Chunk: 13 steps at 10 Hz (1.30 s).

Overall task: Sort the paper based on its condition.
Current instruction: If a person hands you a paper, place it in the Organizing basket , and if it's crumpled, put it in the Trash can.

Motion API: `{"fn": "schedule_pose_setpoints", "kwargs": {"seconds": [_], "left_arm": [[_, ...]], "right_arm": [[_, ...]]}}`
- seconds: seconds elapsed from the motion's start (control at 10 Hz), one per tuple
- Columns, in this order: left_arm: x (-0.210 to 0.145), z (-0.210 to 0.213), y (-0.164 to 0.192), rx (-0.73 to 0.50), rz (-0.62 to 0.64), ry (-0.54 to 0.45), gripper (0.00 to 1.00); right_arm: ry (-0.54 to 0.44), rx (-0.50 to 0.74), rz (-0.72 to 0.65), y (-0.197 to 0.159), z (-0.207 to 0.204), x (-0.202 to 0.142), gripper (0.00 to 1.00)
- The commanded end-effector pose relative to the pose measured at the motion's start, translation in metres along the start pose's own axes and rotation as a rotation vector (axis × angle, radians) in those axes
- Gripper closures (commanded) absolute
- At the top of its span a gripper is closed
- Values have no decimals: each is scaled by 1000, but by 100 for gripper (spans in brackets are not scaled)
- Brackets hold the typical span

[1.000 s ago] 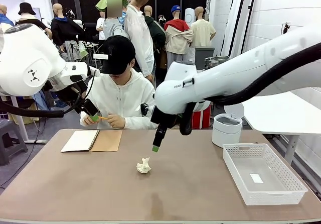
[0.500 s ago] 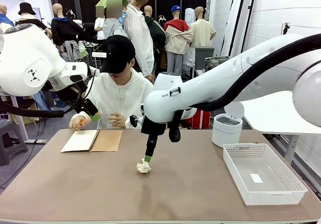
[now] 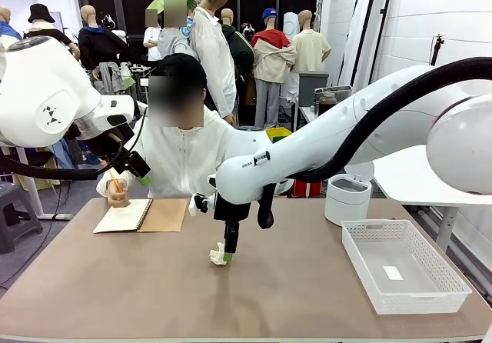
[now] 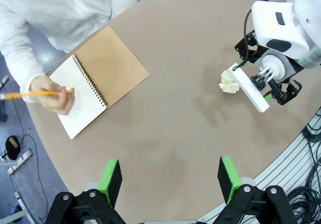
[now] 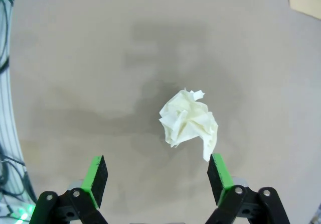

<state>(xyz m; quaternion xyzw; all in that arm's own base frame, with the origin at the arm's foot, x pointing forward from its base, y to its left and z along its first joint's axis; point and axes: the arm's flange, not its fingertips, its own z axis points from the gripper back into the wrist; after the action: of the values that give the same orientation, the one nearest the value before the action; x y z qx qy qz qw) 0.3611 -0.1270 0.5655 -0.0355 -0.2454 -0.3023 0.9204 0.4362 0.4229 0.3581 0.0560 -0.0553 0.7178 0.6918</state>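
**A:** What has shifted?

**B:** The right arm (image 3: 330, 147) has swung toward the robot's left and dropped. The right gripper (image 3: 224, 255) hung over mid-table a second ago and is now down at the crumpled paper ball (image 3: 217, 252). The person's hand (image 3: 117, 193) has also come onto the notebook (image 3: 142, 214), holding a pencil (image 4: 30, 94).

**A:** And the layout, big things first?

**B:** There's the brown table (image 3: 307, 297), with the white basket (image 3: 419, 301) on the robot's right, well apart from the ball. The notebook is far left and the ball lies near the middle.

**A:** Is the grip made?

**B:** No. The right fingers are spread wide and pinch nothing. The ball lies just ahead of the tips and off-centre, close to one pad (image 5: 215, 176). It's roughly round, so there's no long axis to line up on. I'd judge it needs a small sideways shift before closing.

**A:** And the other arm?

**B:** The left gripper (image 4: 169, 179) is also spread and empty, high above the table. The right arm is far nearer the ball.

**A:** Do the views differ?

**B:** In the front view a finger covers part of the ball, so I can't tell whether they touch. The right wrist view gives the sideways offset.
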Motion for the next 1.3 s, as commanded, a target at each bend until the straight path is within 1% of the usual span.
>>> {"fn": "schedule_pose_setpoints", "kwargs": {"seconds": [0.0,0.1,0.2,0.6,1.0,1.2], "left_arm": [[0,2,1,-2,2,-5,0],[0,2,1,-2,2,-5,0],[0,2,1,-2,2,-5,0],[0,2,1,-2,2,-5,0],[0,2,1,-2,2,-5,0],[0,2,1,-2,2,-5,0]], "right_arm": [[18,-26,0,-2,5,5,0],[14,-38,-7,3,15,7,0],[7,-11,11,-2,2,1,0],[4,-13,12,-2,3,2,0],[1,-27,13,-18,-4,8,0],[20,-49,22,-25,-9,11,0]]}}
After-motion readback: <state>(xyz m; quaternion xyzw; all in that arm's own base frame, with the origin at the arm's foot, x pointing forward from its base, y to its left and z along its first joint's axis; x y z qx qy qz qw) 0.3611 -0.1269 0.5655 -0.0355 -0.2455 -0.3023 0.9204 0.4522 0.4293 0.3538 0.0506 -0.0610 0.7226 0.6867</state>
